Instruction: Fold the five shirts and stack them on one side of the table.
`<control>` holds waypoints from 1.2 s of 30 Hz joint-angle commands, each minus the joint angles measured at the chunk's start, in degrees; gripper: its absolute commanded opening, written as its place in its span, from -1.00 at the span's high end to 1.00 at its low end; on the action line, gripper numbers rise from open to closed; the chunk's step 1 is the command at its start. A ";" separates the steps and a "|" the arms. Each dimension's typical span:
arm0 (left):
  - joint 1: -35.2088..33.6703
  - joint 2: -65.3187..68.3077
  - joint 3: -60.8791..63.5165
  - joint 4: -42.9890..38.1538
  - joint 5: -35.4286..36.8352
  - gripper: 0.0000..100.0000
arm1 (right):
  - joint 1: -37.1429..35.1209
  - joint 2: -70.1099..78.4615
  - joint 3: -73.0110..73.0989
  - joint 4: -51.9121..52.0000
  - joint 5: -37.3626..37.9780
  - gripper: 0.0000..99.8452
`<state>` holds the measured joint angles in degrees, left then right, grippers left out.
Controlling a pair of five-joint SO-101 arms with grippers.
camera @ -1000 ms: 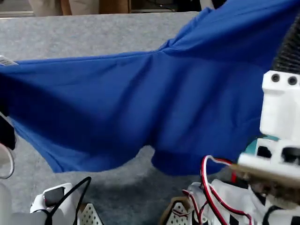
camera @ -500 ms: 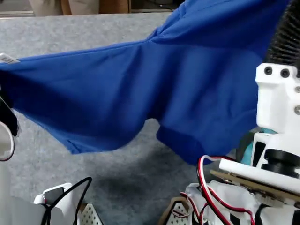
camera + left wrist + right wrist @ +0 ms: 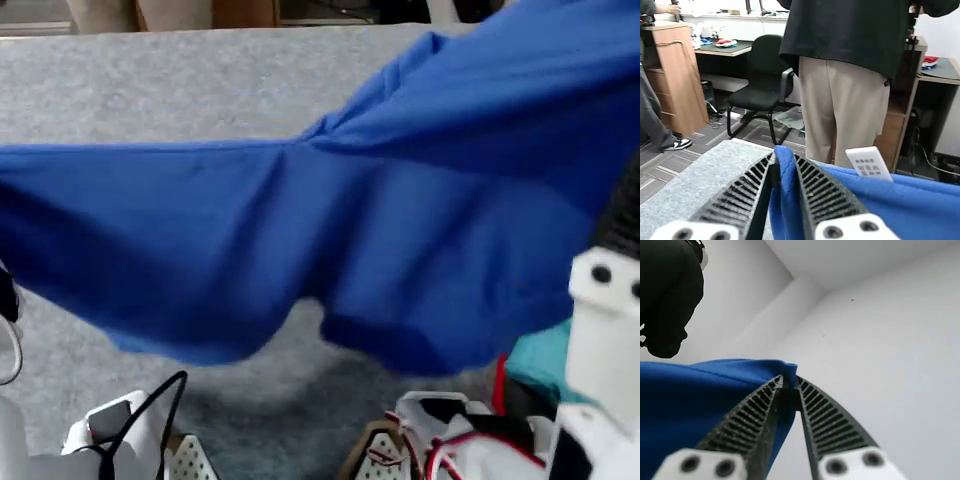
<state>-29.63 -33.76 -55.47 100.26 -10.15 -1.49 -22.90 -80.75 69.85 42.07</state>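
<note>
A: Starting at the grippers. What are they doing?

B: The left gripper (image 3: 784, 160) is pinching a narrow fold of the blue shirt (image 3: 900, 200), jaws nearly closed with cloth between them. A white label (image 3: 867, 162) is sitting just beside that pinch. The right gripper (image 3: 788, 382) is clamping a thin edge of the same shirt, jaws almost together.

A: And the shirt itself?

B: It is hanging in the air over the grey table (image 3: 180, 90). In the high view it is spreading from the left edge to the upper right corner. Its long axis is running along that line, rising toward the upper right. A gather is showing near the centre, and the lower edge is sagging at lower middle. I am not making out which end is the collar.

A: What are you worrying about?

B: Both holds are biting very little cloth, so I am judging a slip likely if the arms pull apart harder. The right end is riding higher, so laying it down now is risking a skewed, bunched spread. The sagging edge is also hanging near the cables (image 3: 150, 410) at the bottom of the frame and could be snagging there.
</note>
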 commanded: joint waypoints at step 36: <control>14.24 10.42 74.81 -77.10 1.23 0.96 | -6.20 29.05 38.46 -16.70 -16.09 0.99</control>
<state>-15.56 -33.67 29.71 26.07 -10.15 -7.12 3.30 -42.07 57.63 27.47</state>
